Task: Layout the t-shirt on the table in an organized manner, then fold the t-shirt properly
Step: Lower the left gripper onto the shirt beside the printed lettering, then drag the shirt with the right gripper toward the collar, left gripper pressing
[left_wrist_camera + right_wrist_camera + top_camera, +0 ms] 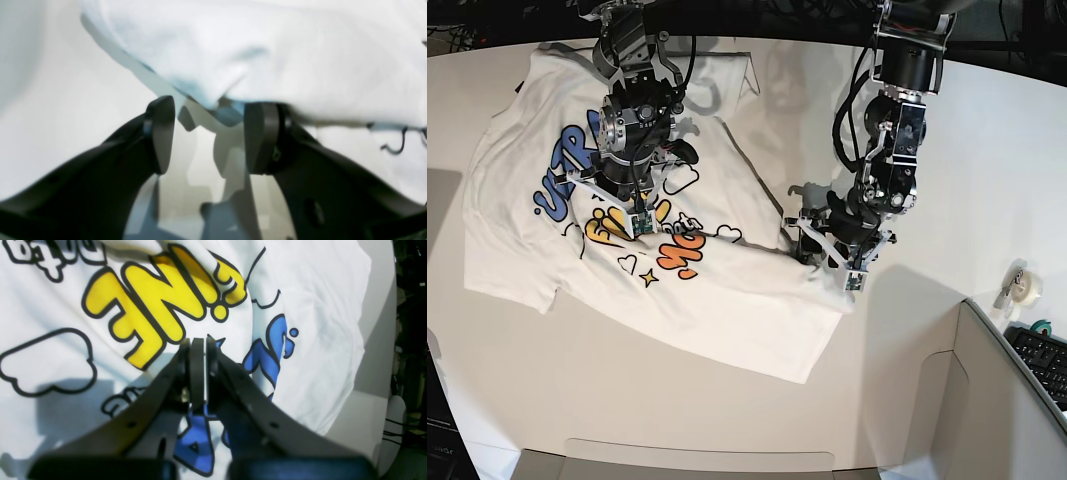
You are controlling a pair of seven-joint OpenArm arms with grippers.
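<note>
The white t-shirt [727, 300] lies print-up on the off-white table [987, 180], with its left sleeve and lower right corner rumpled. My right gripper [637, 228] is shut, its tips [198, 341] over the yellow and blue letters of the t-shirt [317, 306]; I see no cloth pinched between them. My left gripper [827, 265] stands at the shirt's right edge. In the left wrist view it [213, 133] is open, and a raised fold of the t-shirt [300, 60] hangs just past the fingertips [263, 136] above the table [66, 116].
A roll of tape [1025, 287] and a black keyboard [1042, 360] lie at the right edge. A grey box wall [962, 400] rises at the bottom right, another grey box [697, 465] along the bottom. The table's far edge borders dark clutter.
</note>
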